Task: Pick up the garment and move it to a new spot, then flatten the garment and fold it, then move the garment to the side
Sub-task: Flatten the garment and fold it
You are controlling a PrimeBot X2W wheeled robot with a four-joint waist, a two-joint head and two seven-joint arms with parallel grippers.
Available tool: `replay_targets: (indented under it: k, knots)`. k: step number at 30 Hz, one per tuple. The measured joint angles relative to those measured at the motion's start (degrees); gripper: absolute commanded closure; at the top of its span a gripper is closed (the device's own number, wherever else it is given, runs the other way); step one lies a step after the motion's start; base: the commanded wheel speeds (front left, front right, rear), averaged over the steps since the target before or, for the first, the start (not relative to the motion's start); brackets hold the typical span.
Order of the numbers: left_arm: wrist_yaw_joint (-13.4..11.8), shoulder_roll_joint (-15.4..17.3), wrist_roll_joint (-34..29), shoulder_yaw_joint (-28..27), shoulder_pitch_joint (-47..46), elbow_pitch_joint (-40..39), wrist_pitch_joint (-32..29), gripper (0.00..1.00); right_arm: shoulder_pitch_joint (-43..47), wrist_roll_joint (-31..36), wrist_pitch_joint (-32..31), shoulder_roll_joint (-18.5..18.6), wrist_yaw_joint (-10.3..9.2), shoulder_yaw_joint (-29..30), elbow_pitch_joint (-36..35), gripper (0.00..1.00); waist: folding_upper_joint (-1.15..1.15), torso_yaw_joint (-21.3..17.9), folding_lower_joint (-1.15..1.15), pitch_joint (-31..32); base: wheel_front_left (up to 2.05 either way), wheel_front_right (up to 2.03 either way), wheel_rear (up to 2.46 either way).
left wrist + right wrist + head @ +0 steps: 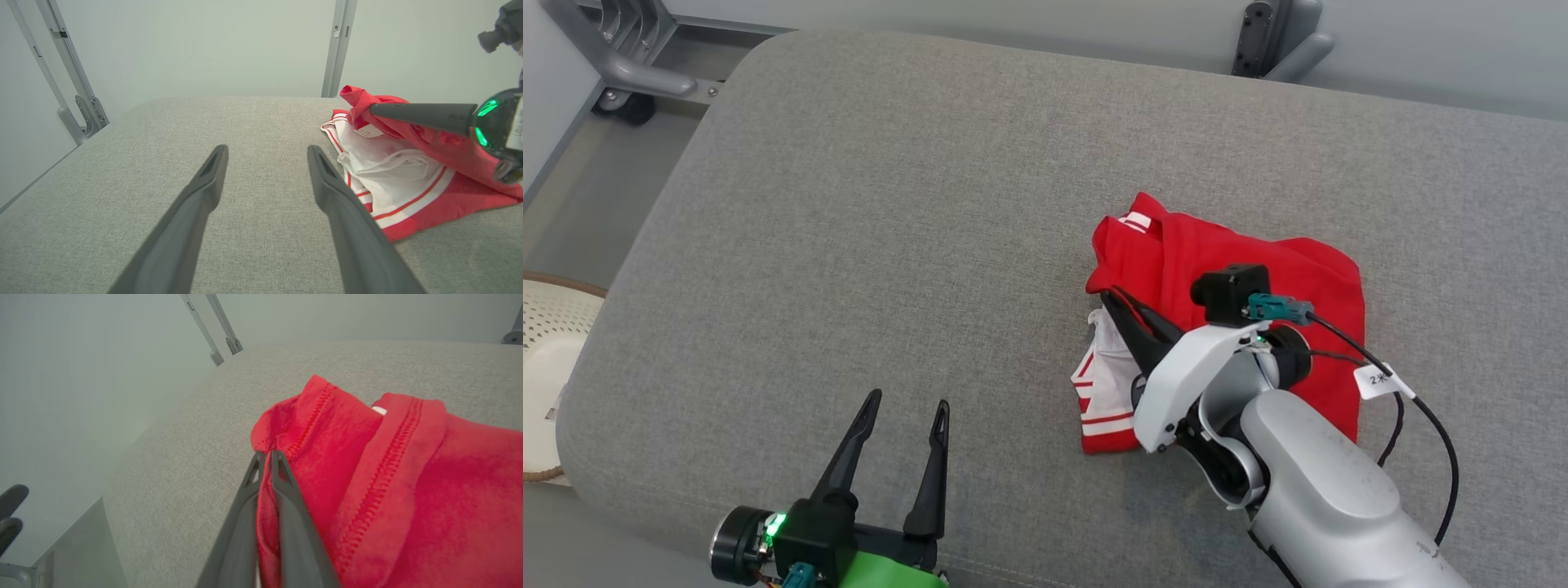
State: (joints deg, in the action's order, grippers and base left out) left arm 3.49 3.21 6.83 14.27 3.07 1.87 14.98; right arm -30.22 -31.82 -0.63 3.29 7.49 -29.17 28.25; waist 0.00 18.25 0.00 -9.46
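While a pale perforated basket (547,343) shows past the left edge, the grey padded bench (890,204) takes up most of the head view. The left end effector (908,400) hovers over the bench's near left part. Its two dark fingers are spread wide in a released stance, with nothing between them, and it stands well apart from the cloth. Right of centre, the garment (1327,278) lies on the bench in a rumpled heap. It is mostly red, with a white panel and red-and-white stripes showing along its near left side. In the left wrist view a small label shows on that white part. The right end effector (1107,296) reaches in from the lower right. It is clenched on a stitched red hem at the garment's left edge. The right wrist view shows red fabric pinched between the closed fingertips, and the held fold stands raised above the white panel. A black cable (1437,425) with a white tag loops beside the right forearm.
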Motion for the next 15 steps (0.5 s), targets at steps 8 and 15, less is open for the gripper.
replay_targets:
  k: [8,15]
  knots:
    - [0.05,-0.09,-0.20,-0.35,0.03,0.31,0.00,0.00,0.22,-5.83,0.87,-0.45,-0.01,-6.28,-0.92,0.00,0.00,-0.76,0.00,0.45,0.00,0.00,0.00]
    - [-0.02,-0.16,-0.87,-0.77,0.03,-0.02,0.00,0.00,0.25,-0.94,10.36,1.90,0.00,-3.36,-3.14,0.00,0.00,-3.21,0.00,1.11,0.00,0.00,0.00]
